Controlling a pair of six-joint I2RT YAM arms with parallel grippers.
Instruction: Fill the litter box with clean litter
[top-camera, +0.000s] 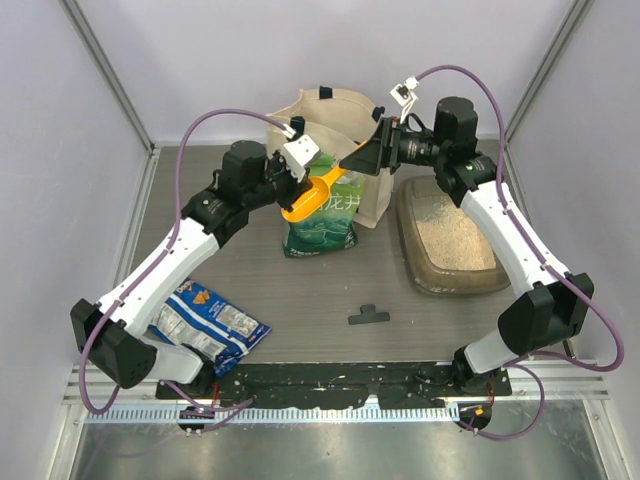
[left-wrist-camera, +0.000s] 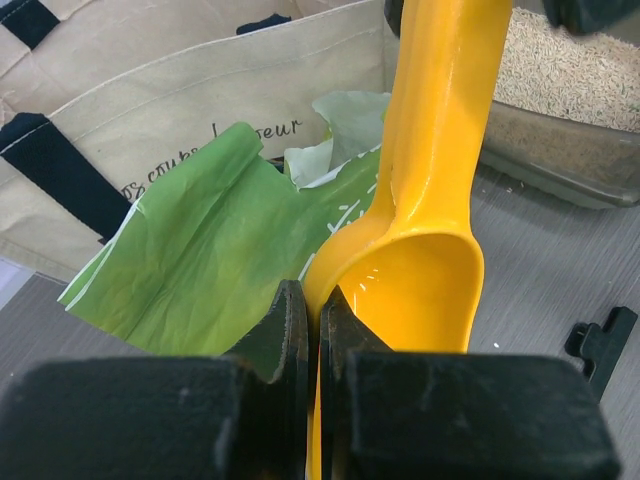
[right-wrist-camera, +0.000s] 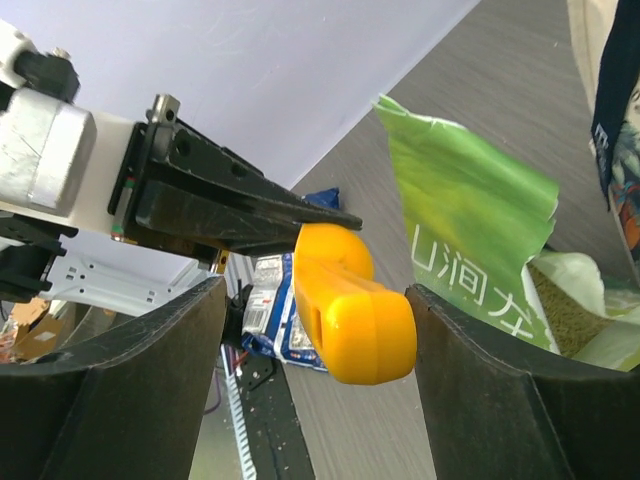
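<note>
Nearest the arm bases, well in front of the pouch (top-camera: 322, 225), a small black clip (top-camera: 368, 315) lies on the table (top-camera: 300, 290). A blue snack bag (top-camera: 210, 322) lies flat off to the pouch's left. The pouch stands upright, its torn top open.

Just above the pouch's mouth hangs a yellow scoop (top-camera: 312, 198), its bowl empty. The left gripper (left-wrist-camera: 312, 310) has its jaws pressed together on the thin rim of the bowl. The right gripper (right-wrist-camera: 318, 295) has its jaws spread wide with the end of the handle between them, and neither finger appears to touch it.

To the right of the pouch sits the litter box (top-camera: 455, 283), flat on the table and already holding a layer of litter (top-camera: 455, 235). Behind the pouch stands a canvas tote bag (top-camera: 340, 112).

This looks like a handover of the scoop from left to right, and the risks lie there:
- **Weak grip:** the left grip is only a pinch on a slick, curved edge. If the right jaws close off-centre, the handle could swivel or slip out.
- **Early release:** if the left jaws let go before the right ones have clamped, the scoop would drop onto the pouch and might tip it, spilling granules across the table.
- **Snagging:** the right finger nearest the pouch's torn flap could catch it on closing and drag the pouch over.
</note>
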